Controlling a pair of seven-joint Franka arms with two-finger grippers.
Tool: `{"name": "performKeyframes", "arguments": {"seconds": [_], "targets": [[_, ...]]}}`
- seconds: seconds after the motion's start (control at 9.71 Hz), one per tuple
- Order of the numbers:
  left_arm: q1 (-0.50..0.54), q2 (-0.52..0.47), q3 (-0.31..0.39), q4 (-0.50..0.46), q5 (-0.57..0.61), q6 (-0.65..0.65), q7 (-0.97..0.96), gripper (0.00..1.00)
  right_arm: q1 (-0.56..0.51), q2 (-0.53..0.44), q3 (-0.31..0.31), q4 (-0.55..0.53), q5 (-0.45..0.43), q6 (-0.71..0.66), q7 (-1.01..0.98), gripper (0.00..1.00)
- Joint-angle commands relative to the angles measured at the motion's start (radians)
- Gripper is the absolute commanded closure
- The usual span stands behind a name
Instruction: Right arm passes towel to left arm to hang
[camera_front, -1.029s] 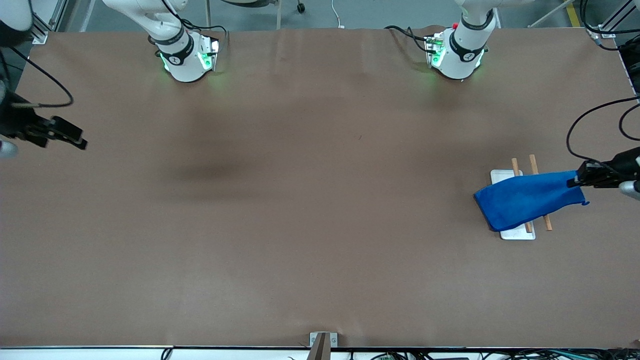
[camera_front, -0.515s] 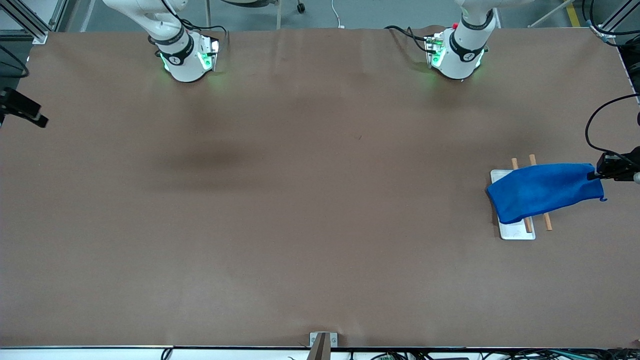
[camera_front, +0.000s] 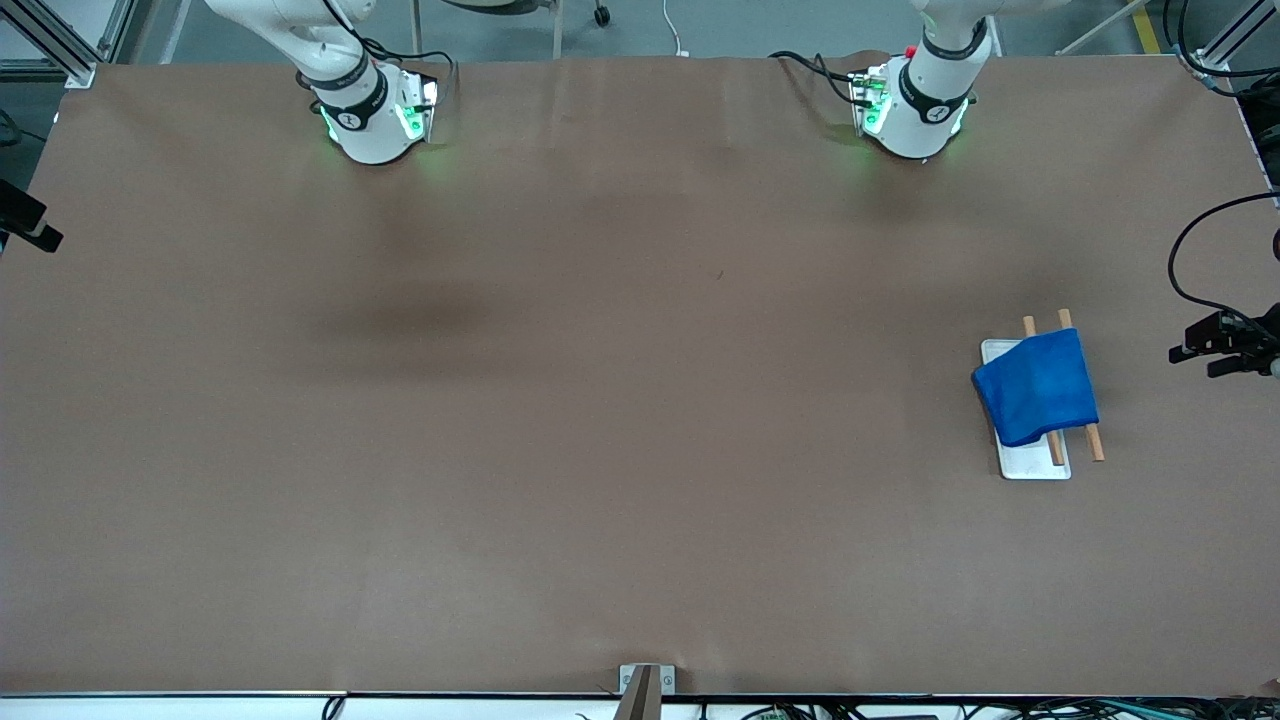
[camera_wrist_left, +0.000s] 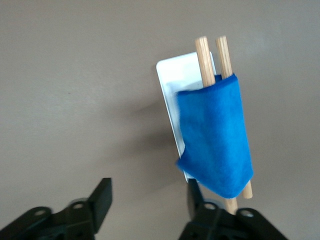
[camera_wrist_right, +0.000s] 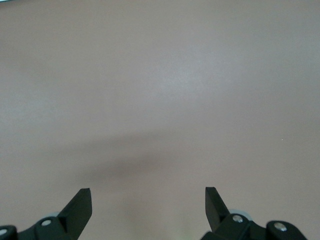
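The bright blue towel (camera_front: 1036, 388) hangs folded over two wooden rods (camera_front: 1096, 443) that lie across a white tray (camera_front: 1036, 467) near the left arm's end of the table. No gripper touches it. My left gripper (camera_front: 1195, 360) is open and empty, beside the towel toward the table's end. In the left wrist view the towel (camera_wrist_left: 215, 135) covers the rods (camera_wrist_left: 202, 55) and part of the tray (camera_wrist_left: 172, 75), with the open left gripper (camera_wrist_left: 147, 192) apart from it. My right gripper (camera_front: 40, 238) waits at its own table end, open (camera_wrist_right: 148, 195) over bare table.
Two arm bases stand along the table edge farthest from the front camera, neither of them mine. A small metal bracket (camera_front: 645, 680) sits at the nearest table edge. A black cable (camera_front: 1185, 260) loops above the left gripper.
My left gripper let go of the towel and drew back toward its table end; the freed end fell over the rods. My right gripper moved farther out toward its table end.
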Motion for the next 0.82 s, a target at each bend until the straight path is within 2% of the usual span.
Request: {"name": "performKeyframes", "arguments": {"seconds": [0.0, 0.1, 0.31, 0.41, 0.62, 0.72], "targets": [[-0.012, -0.112, -0.127, -0.016, 0.139, 0.021, -0.254, 0.0, 0.033, 0.007, -0.006, 0.018, -0.022, -0.021, 0.005, 0.0], [-0.009, -0.169, -0.196, -0.021, 0.178, 0.015, -0.365, 0.0, 0.032, 0.009, -0.006, 0.018, -0.022, -0.021, 0.002, 0.0], [-0.01, -0.238, -0.307, -0.018, 0.184, -0.02, -0.46, 0.0, 0.029, 0.01, -0.006, 0.015, -0.022, -0.02, 0.008, 0.0], [-0.01, -0.272, -0.345, -0.009, 0.186, -0.064, -0.509, 0.0, 0.027, 0.01, -0.006, 0.014, -0.022, -0.021, 0.014, 0.0], [-0.01, -0.367, -0.446, 0.008, 0.282, -0.176, -0.658, 0.0, 0.025, 0.01, -0.006, 0.014, -0.02, -0.021, 0.016, 0.0], [-0.008, -0.392, -0.477, 0.037, 0.288, -0.228, -0.691, 0.0, 0.024, 0.01, -0.005, 0.013, -0.02, -0.021, 0.016, 0.0]]}}
